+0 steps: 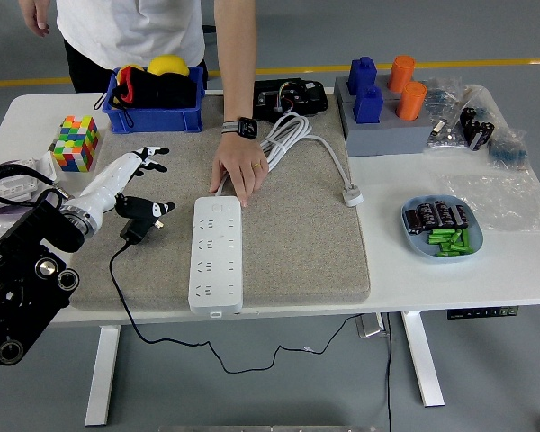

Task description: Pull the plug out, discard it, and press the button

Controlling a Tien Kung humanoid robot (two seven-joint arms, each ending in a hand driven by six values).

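I'm seeing the white power strip point(216, 256) lying flat and lengthwise on the grey mat, its sockets all showing empty, its white cable looping off from the far end. The black plug point(135, 225) is lying unplugged on the mat just left of the strip, apart from it, its black cord trailing over the table's near edge.

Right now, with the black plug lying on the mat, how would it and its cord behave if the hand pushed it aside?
The plug looks small and probably light, so it should slide easily. Its cord sags over the table edge in loose loops, so it is likely floppy and may drag the plug back.
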